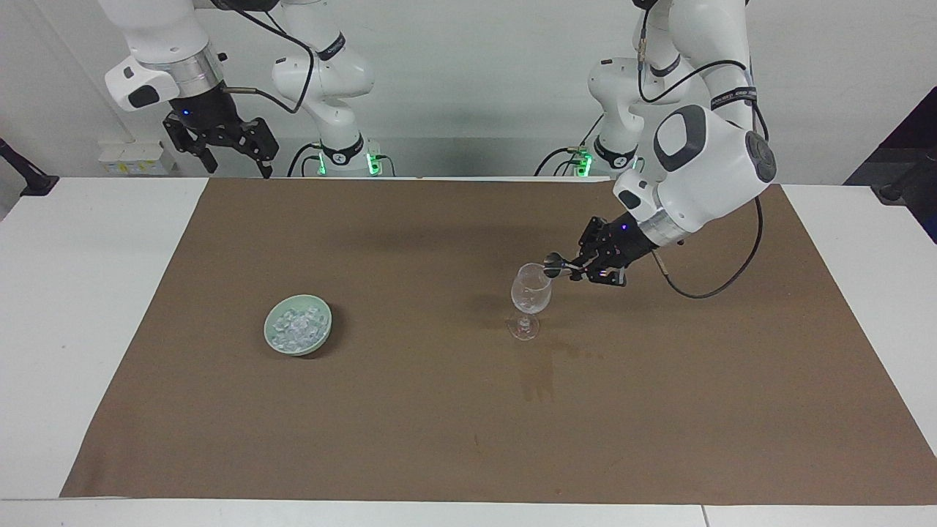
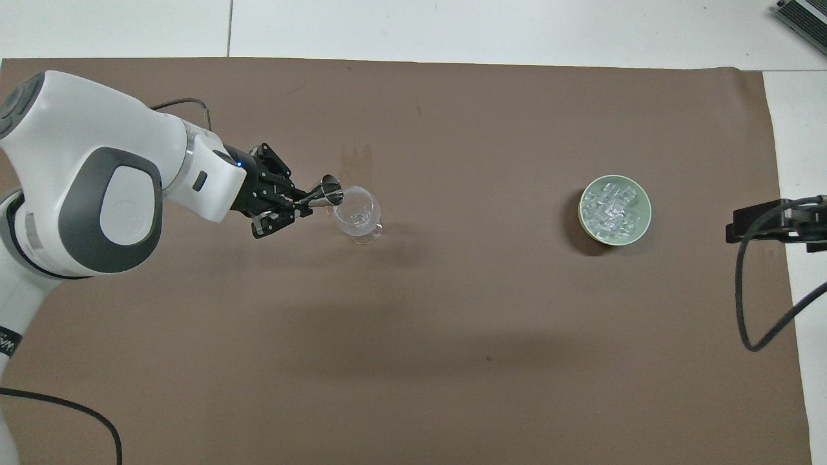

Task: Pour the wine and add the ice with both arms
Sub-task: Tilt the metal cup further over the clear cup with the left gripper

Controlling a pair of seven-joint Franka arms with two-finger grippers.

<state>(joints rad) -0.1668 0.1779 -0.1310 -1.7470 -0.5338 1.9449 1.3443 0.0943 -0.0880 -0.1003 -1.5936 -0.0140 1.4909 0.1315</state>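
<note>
The table (image 1: 95, 307) under me is white, with a wide brown mat (image 1: 439, 410) laid over most of it; my left arm (image 1: 703, 157) reaches out over that mat, bent low, while my right arm (image 1: 157, 44) waits raised at its own end of the table, near the mat's corner; my right gripper (image 1: 230, 157) hangs there with its jaws spread wide and nothing in them; my left gripper (image 1: 578, 268) is clamped tight on a small metal jigger (image 2: 326, 193), which I hold tipped on its side with its mouth at the rim of the wine glass (image 1: 530, 300); the glass stands upright on the mat, clear, on its stem and foot; a dark wet stain (image 1: 538, 377) marks the mat just farther from me than the glass; toward my right arm's end sits a pale green bowl (image 1: 271, 337), well apart from the glass; the ice (image 1: 299, 326) lies heaped inside that bowl, many small clear cubes.
</note>
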